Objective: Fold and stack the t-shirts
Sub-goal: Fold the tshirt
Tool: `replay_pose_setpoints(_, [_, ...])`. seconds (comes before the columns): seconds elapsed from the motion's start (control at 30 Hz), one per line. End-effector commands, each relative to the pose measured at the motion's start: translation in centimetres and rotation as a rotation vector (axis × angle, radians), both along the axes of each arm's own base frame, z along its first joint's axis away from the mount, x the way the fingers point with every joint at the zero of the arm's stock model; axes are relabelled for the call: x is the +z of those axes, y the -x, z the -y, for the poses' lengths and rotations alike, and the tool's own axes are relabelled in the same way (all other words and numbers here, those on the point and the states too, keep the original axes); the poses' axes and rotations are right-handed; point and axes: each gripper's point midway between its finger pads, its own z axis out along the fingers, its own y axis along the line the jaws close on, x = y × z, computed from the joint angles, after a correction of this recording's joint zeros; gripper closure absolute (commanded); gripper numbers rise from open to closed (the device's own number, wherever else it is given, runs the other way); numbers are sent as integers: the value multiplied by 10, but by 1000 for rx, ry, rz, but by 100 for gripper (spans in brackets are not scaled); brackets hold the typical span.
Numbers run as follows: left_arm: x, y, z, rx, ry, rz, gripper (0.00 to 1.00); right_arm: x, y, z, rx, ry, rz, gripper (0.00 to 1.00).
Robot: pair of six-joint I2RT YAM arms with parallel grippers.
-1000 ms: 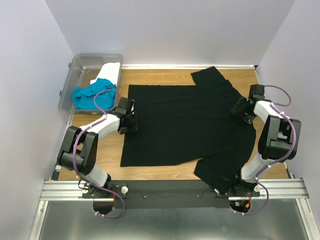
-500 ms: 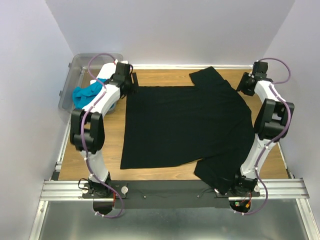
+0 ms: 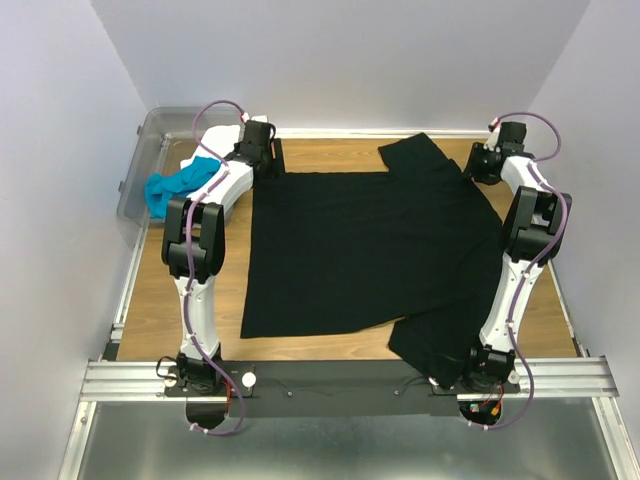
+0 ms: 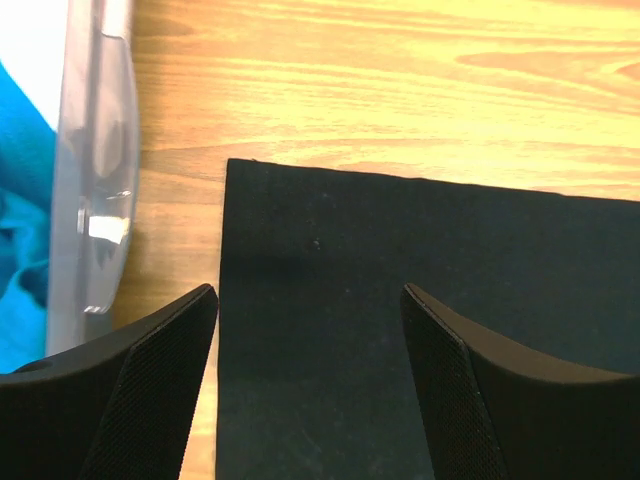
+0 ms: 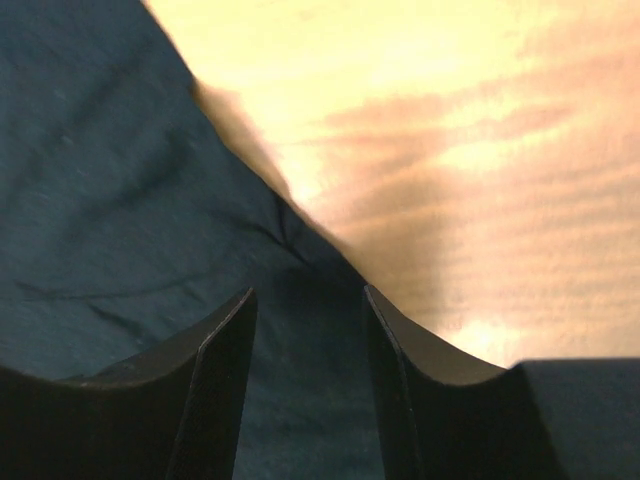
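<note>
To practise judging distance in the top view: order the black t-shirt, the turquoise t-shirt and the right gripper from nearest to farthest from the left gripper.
1. Black t-shirt: its far-left corner lies right below the left gripper.
2. Turquoise t-shirt: off to its left.
3. Right gripper: at the far right.

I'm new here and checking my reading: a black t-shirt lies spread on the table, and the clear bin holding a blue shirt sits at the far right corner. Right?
Not quite. The clear bin holding the blue shirt sits at the far left corner, not the right; the top view shows it. The black t-shirt does lie spread on the table.
</note>
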Motion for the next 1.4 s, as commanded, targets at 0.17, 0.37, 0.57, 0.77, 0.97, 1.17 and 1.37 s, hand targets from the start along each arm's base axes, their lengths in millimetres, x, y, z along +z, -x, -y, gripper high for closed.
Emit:
replay_pose_setpoints(0.17, [2,-22,-12,12,-59,60,18,6,-23,-6,82,-24,72,45])
replay_pose_setpoints(0.37, [-10,-23,-14,9,-71,31,18,-11,-24,-7,89,-28,51,45])
replay_pose_setpoints(0.57, [-16,-15,-19,12,-93,5,18,-26,-24,-8,116,-21,32,46])
replay_pose_setpoints(0.77, [-20,-10,-25,22,-117,-15,18,-36,-17,-16,159,-42,16,51])
replay_pose_setpoints(0.97, [-23,-9,-28,26,-121,-23,18,-48,-10,-22,174,-39,-13,59])
replay_pose_setpoints(1.17, [-28,-12,-32,35,-131,-37,18,-54,-4,-6,99,39,-51,83])
replay_pose_setpoints(1.37, [-26,-16,-27,29,-101,-38,18,-43,-7,19,22,155,-50,100])
